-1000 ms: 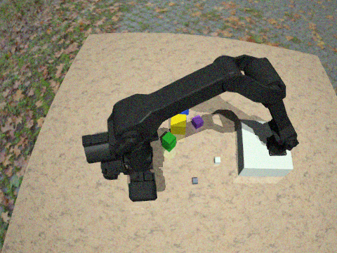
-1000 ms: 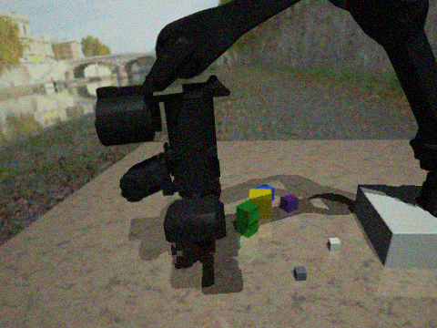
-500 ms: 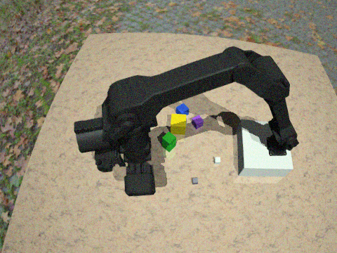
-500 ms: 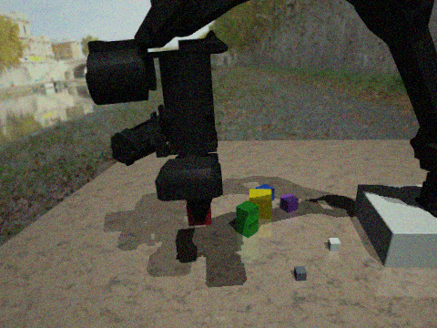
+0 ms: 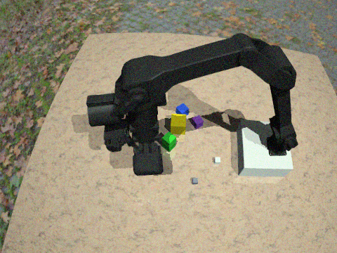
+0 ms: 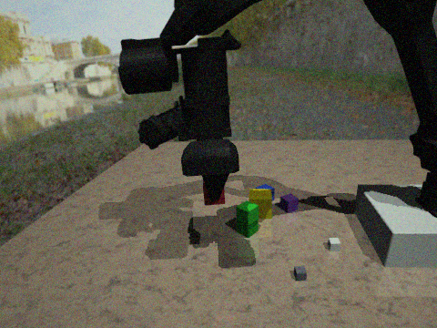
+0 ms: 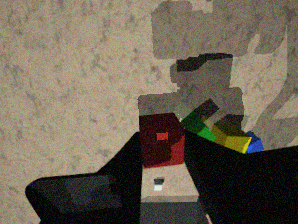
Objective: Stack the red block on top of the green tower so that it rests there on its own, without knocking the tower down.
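The gripper (image 6: 214,184) is clamped on the red block (image 6: 213,195), held above the speckled tan table (image 6: 114,282) just beside the green tower (image 6: 247,219). Behind the tower stand a yellow tower (image 6: 261,202), a blue block (image 6: 267,189) and a purple block (image 6: 289,202). A white cube (image 6: 334,243) and grey cube (image 6: 299,272) lie apart toward the white base block (image 6: 405,237); wide tabletop extends toward the near and left edges.
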Controlling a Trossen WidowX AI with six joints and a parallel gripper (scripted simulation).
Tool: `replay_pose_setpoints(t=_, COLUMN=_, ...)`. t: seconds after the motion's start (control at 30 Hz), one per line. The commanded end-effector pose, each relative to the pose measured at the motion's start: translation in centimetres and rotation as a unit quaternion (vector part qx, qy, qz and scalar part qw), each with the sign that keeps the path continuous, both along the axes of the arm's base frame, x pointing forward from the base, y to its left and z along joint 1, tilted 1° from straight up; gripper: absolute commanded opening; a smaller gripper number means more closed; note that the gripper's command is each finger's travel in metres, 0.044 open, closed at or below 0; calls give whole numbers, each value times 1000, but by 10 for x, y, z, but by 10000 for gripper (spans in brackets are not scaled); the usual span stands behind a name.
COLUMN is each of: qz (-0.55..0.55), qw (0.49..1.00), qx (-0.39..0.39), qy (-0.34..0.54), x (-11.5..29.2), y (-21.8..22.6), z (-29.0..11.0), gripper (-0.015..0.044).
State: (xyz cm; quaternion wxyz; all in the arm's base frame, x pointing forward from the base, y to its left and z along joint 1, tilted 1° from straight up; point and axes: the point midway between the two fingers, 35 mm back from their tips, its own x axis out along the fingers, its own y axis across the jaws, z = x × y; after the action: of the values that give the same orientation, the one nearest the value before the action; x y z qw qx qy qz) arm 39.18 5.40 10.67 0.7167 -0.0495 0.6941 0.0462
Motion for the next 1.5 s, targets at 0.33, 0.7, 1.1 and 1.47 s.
replay_pose_setpoints(t=0.33, qz=2, qw=1000, qx=-4, qy=1, x=-41, y=-71, z=-2, gripper=0)
replay_pose_setpoints(t=0.7, qz=2, qw=1000, qx=-5, qy=1, x=-48, y=-83, z=-24, gripper=0)
replay_pose_setpoints(t=1.1, qz=2, qw=1000, qx=-5, qy=1, x=-46, y=-84, z=-54, gripper=0)
replay_pose_setpoints(t=1.47, qz=2, qw=1000, qx=-5, qy=1, x=-46, y=-84, z=-62, gripper=0)
